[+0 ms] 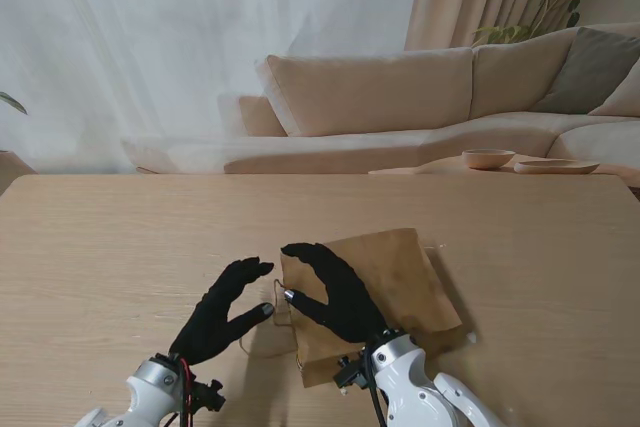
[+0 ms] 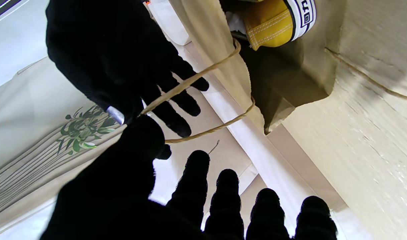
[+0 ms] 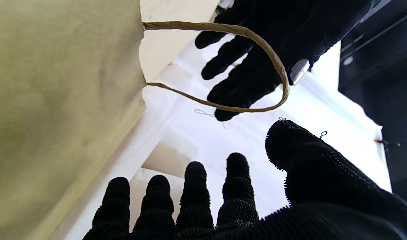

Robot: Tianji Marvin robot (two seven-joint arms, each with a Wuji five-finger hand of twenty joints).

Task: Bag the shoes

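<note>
Where its mouth gapes, brown bag [image 1: 385, 282] shows yellow shoe [image 2: 273, 23].

The only marking is on the shoe [image 2: 273, 23] inside the paper bag [image 2: 300, 76], seen in the left wrist view. The yellow shoe has a white band with dark stripes at its edges, and between the stripes stand some dark printed shapes. They look like parts of letters or a small square sign, but the band is cut by the picture edge and no word can be read. The bag itself shows no print in any view.
</note>
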